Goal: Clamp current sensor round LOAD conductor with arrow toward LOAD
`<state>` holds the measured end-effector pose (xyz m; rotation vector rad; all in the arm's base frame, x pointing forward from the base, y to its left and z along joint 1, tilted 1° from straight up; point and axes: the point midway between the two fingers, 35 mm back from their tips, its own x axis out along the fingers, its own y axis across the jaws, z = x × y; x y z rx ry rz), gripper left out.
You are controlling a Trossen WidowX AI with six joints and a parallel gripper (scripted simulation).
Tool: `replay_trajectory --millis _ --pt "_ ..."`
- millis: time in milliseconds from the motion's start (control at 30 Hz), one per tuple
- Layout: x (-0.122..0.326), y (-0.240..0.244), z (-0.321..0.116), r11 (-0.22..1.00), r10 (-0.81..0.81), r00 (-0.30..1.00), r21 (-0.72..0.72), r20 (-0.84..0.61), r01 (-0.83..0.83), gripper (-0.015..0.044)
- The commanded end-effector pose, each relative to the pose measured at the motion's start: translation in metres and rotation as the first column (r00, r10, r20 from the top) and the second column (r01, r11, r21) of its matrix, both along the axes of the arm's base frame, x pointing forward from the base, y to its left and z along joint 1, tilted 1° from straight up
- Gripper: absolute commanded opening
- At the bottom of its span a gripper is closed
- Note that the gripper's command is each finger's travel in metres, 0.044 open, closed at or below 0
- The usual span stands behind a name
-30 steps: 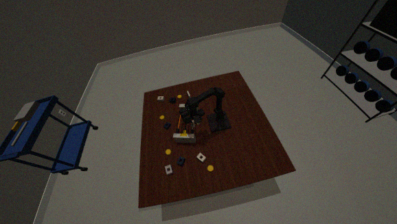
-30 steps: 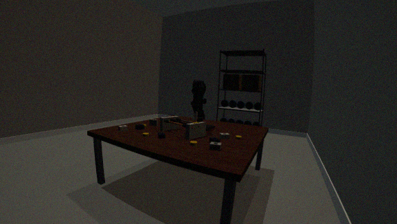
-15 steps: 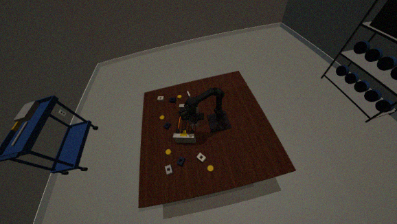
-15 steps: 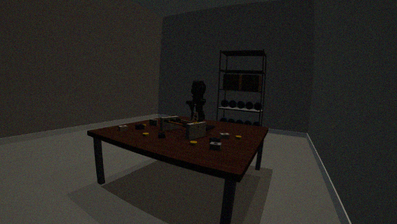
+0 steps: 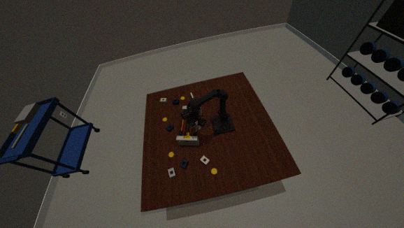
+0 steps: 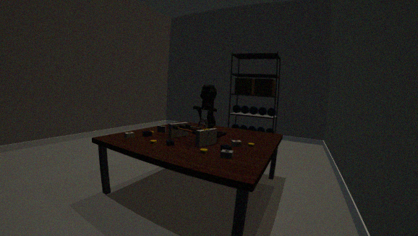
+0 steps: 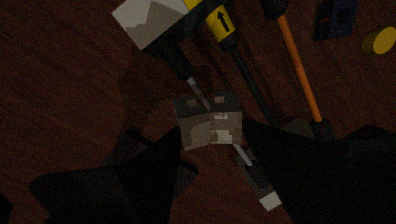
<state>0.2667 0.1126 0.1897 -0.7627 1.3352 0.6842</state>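
My gripper [image 7: 210,127] is shut on the sensor. The grey current sensor [image 7: 210,127] is between the fingertips, with a notch at its upper edge; its arrow and latch state cannot be made out. In the wrist view it overlaps a pale conductor [image 7: 198,92]; its height above it is unclear. A black conductor [image 7: 252,85] and an orange conductor [image 7: 300,70] [image 5: 182,125] run to its right. The yellow marker [image 7: 223,25] [image 5: 186,136] has a black arrow and lines up with the black conductor; its word is unreadable here. The arm hides much of the conductors in the top view.
The near terminal block [image 5: 189,143] [image 6: 206,137] [image 7: 150,25] and the far block [image 5: 184,107] [image 6: 178,130] stand at the conductors' ends. Yellow discs [image 5: 170,154] [image 7: 384,41], dark blocks [image 5: 184,164] [image 7: 336,19] and white blocks [image 5: 205,159] lie around on the table [image 5: 244,154].
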Motion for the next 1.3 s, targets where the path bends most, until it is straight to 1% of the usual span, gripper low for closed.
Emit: replay_trajectory --millis 0,267,567,933,1267 --pt "0.004 -0.001 0.000 0.988 -0.156 0.988 0.017 0.011 0.156 0.0000" --pt "0.010 -0.002 0.000 0.903 -0.428 0.904 0.058 0.016 0.426 0.0000" --pt "0.016 -0.003 -0.001 0.720 -0.690 0.723 0.107 0.005 0.686 0.0000" --pt "0.023 -0.004 -0.001 0.397 -0.912 0.408 0.163 -0.034 0.903 0.0000" --pt "0.030 -0.006 -0.002 0.050 -0.993 0.070 0.201 -0.093 0.978 0.0000"
